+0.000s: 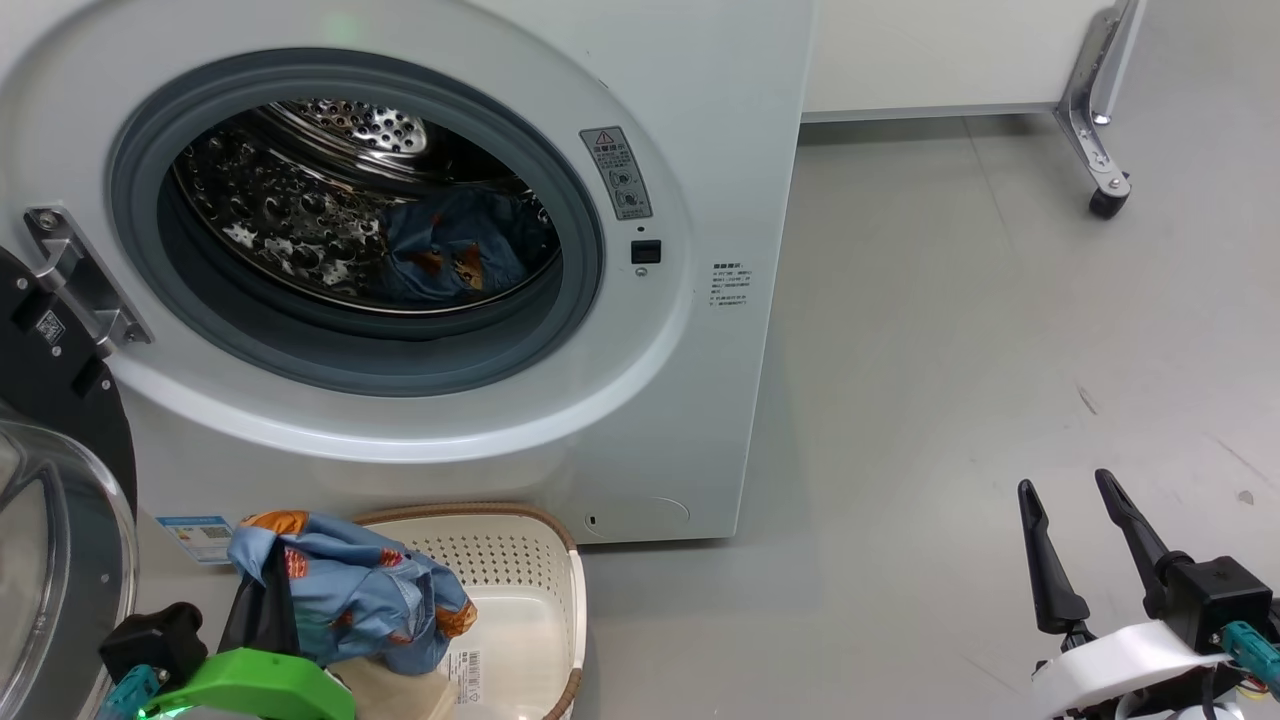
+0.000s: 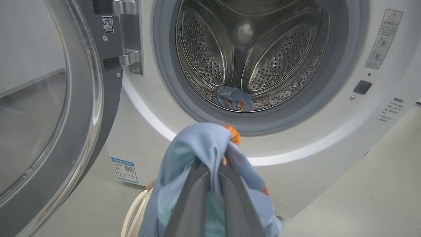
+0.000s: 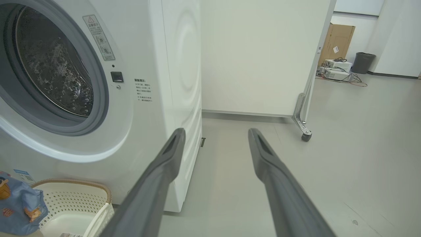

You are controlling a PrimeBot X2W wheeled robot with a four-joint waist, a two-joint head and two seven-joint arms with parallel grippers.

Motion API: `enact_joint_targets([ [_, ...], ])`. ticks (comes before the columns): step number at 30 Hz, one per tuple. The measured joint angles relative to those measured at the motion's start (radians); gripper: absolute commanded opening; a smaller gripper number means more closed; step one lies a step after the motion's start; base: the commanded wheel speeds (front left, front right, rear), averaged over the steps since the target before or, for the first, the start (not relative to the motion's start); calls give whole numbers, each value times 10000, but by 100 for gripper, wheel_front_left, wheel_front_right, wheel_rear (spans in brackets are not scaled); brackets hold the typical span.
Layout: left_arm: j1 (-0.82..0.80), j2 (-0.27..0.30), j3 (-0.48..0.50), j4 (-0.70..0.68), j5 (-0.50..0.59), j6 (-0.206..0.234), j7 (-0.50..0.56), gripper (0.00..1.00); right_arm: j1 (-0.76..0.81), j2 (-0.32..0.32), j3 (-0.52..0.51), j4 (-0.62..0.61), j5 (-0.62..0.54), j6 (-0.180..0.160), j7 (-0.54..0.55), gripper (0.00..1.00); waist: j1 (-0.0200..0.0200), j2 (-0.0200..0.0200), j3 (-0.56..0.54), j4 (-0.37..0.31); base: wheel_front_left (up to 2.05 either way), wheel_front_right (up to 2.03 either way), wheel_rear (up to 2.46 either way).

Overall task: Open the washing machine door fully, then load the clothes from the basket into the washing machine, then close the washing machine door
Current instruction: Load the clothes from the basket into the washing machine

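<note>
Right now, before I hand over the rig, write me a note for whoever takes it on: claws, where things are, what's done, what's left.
Left claw: shut on a blue printed garment, held above the basket.
Right claw: open, empty, over the floor to the right of the washing machine.
Washing machine door: swung open to the left.
Done: door open; a second garment lies in the drum.
Left: load the blue printed garment, check the part of the basket hidden under it (a beige cloth shows in the basket), close the door.
</note>
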Motion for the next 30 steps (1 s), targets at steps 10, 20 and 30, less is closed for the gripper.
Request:
enact_joint_targets([
  [10, 411, 4, -6, -1225, 385, 2, 0, 0, 40, -115, 84, -100, 0, 0, 0, 100, 0, 0, -209, 69, 0, 0, 0],
  [20, 844, 6, -232, -1948, 403, 25, 0, 0, 40, -104, 184, -111, 0, 0, 0, 100, 0, 0, -291, 131, 0, 0, 0],
  [30, 1175, 17, -366, -2694, 403, 209, 0, 0, 41, -109, 255, -115, 0, 0, 0, 100, 0, 0, -324, 159, 0, 0, 0],
])
